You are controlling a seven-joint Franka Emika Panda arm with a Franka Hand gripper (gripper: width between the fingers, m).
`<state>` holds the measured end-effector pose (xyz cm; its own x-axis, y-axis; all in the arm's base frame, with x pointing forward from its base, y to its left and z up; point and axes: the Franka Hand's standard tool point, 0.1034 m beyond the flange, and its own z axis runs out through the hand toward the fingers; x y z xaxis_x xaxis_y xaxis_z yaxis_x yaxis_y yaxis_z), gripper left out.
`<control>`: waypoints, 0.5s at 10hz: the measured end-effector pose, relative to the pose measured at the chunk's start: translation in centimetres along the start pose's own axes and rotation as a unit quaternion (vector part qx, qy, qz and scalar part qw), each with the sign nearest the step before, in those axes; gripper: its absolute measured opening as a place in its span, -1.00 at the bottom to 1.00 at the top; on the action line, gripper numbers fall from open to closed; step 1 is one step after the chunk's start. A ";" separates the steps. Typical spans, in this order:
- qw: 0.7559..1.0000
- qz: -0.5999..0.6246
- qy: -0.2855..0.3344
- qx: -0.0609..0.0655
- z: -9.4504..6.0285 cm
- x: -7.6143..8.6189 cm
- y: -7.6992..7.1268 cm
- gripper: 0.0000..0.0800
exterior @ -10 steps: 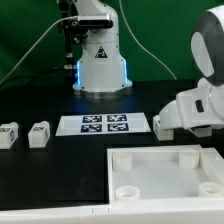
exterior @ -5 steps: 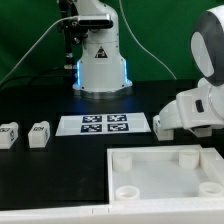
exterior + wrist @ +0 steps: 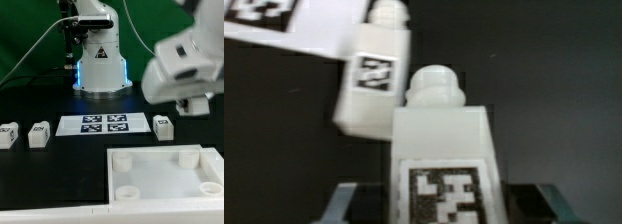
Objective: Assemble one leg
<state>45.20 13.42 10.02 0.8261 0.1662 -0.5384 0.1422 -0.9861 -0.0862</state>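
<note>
Raised since earlier, the claw grips one leg, baring another leg beside the marker board

The black tabletop carried the marker board, a white tray, a first leg, a second leg, and a third leg.

White arm — blue-lit base, dark gripper

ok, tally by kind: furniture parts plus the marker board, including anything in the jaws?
Legs: 4, three lying loose, plus the held leg between the jaws
Tray: 1
Marker board: 1
Total: 6
</note>
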 end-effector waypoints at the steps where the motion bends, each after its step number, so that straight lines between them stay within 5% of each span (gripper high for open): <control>1: 0.999 0.007 0.043 0.004 -2.0 0.9 0.8 -0.27; 3: 0.991 0.013 0.136 -0.001 -6.3 1.0 1.2 -0.27; 5: 0.968 0.012 0.252 -0.004 -6.9 2.1 1.3 -0.27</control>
<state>50.88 12.51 14.61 0.9898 0.1277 -0.0626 0.1232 -0.9898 -0.0710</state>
